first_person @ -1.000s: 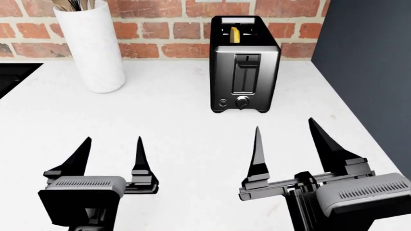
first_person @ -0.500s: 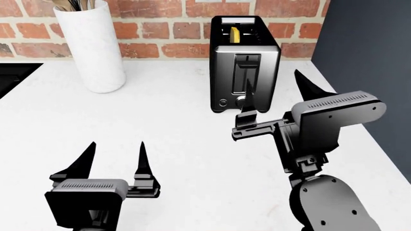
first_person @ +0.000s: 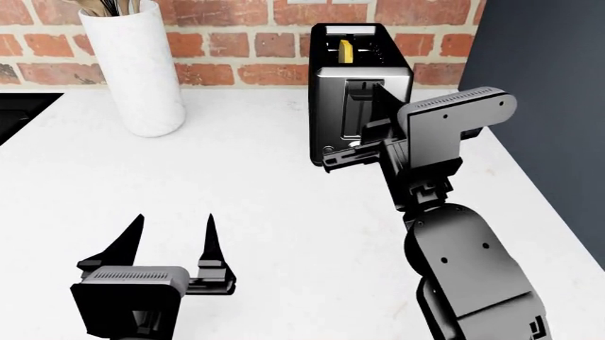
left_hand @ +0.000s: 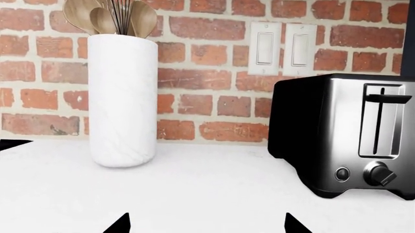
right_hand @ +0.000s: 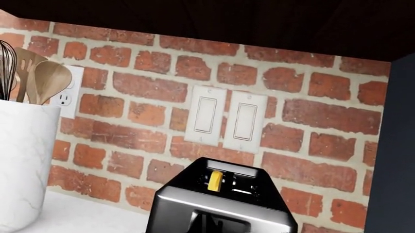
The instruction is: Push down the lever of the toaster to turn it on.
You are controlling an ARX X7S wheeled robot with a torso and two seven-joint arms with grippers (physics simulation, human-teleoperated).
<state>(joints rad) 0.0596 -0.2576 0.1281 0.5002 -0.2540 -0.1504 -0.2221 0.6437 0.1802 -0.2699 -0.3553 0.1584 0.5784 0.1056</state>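
Observation:
The brushed-steel toaster (first_person: 336, 99) stands at the back of the white counter (first_person: 283, 198), with a yellow piece (first_person: 347, 51) in one slot. Its black lever (first_person: 362, 89) sits at the top of the dark front track; it also shows in the left wrist view (left_hand: 388, 98). My right gripper (first_person: 381, 88) is raised right in front of the toaster, its fingers together as one spike beside the lever; contact is unclear. The right wrist view shows the toaster's top (right_hand: 220, 194). My left gripper (first_person: 175, 219) is open and empty, low over the near counter, far from the toaster (left_hand: 324, 131).
A tall white jar (first_person: 137, 71) of wooden utensils stands at the back left. A dark panel (first_person: 539, 106) borders the counter's right side, and a black recess (first_person: 19, 113) lies at its left. The toaster's round knob (left_hand: 379, 174) and small button (left_hand: 342, 174) sit below the track.
My right arm rose from the near counter and moved forward to the toaster's front, and its fingers closed together. The left gripper has barely moved.

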